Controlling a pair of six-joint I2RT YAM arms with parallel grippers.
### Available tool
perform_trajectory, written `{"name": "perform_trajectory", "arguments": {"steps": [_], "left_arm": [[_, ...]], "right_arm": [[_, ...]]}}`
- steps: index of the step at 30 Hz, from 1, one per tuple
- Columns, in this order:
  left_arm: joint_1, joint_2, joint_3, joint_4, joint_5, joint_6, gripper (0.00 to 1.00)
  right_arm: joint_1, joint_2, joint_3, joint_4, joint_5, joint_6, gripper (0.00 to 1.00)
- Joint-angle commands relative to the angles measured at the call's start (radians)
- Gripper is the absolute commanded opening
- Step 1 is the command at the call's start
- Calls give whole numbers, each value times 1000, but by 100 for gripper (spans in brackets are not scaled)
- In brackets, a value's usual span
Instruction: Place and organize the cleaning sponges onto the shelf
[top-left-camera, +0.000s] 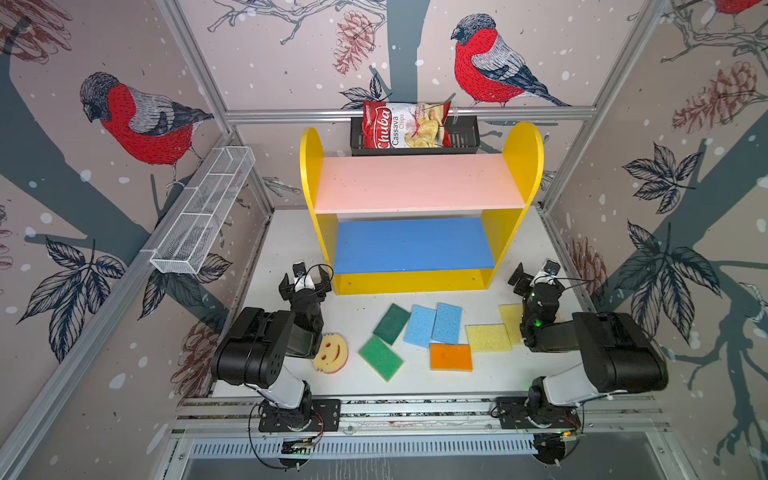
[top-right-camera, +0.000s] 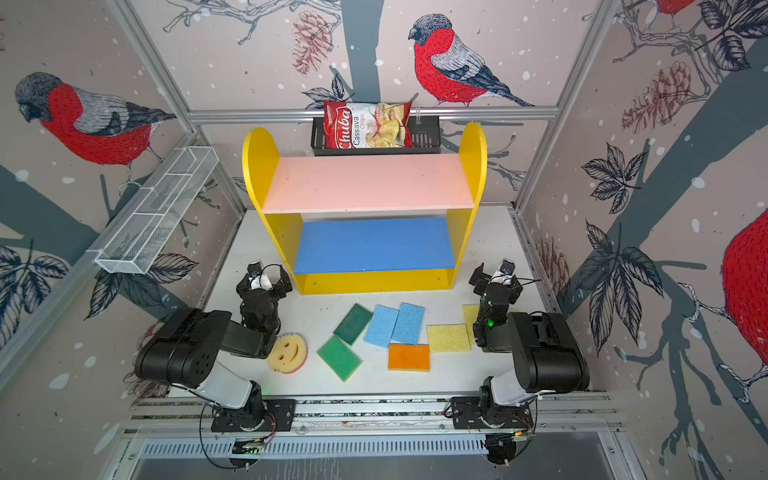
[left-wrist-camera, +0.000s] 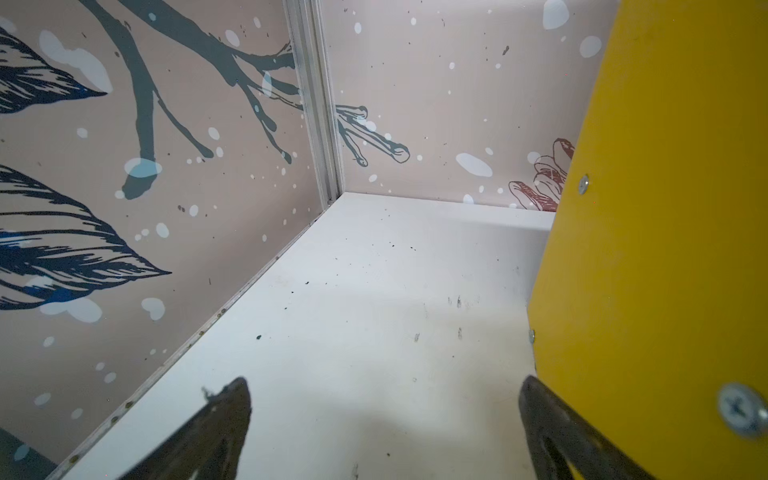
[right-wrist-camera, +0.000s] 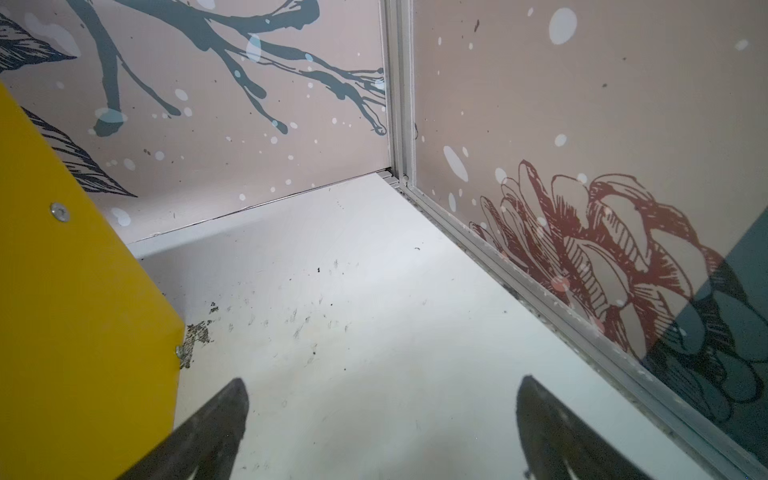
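Observation:
Several cleaning sponges lie flat on the white table in front of the shelf (top-left-camera: 419, 183) (top-right-camera: 365, 183), whose pink and blue boards are bare. From left to right: a round smiley one (top-left-camera: 331, 352), a green one (top-left-camera: 380, 357), a dark green one (top-left-camera: 391, 323), two light blue ones (top-left-camera: 420, 326), an orange one (top-left-camera: 451, 357) and a yellow one (top-left-camera: 488, 337). Another yellow one (top-left-camera: 509, 318) is partly hidden by the right arm. My left gripper (top-left-camera: 304, 280) (left-wrist-camera: 384, 395) is open and empty beside the shelf's left foot. My right gripper (top-left-camera: 536, 279) (right-wrist-camera: 382, 395) is open and empty beside its right foot.
A red-white chips bag (top-left-camera: 405, 124) stands in a black basket (top-left-camera: 465, 137) on the back wall behind the shelf. A white wire basket (top-left-camera: 203, 212) hangs on the left wall. Patterned walls enclose the table on three sides; the arms' bases sit on a rail (top-left-camera: 415, 409) at the front.

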Motion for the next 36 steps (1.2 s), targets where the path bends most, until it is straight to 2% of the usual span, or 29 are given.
{"name": "perform_trajectory", "arguments": {"steps": [1,24,26,28,30,31,34,36], "left_arm": [[1,1,-1,42,-6,6,99],[13,-8,6,23,6,-2,99],[5,-45,13,-24,-12,-2,99],[-34,-106,49,-119,-112,17,99],[-55,-181,108,-267,-121,43,99],[-63,-215,134,-313,-122,51,99],[-77,-303,196,-413,-178,22,99],[-79,-370,262,-567,-220,-70,99]], "right_arm": [[5,-7,-4,30,-15,9,99],[-4,-14,-13,43,-36,11,100],[-1,-50,-16,42,-34,-7,100],[8,-160,21,-142,-17,-4,100],[9,-241,69,-305,14,48,100],[18,-281,70,-331,39,64,100],[116,-357,56,-361,211,61,100],[189,-402,76,-460,283,56,99]]}}
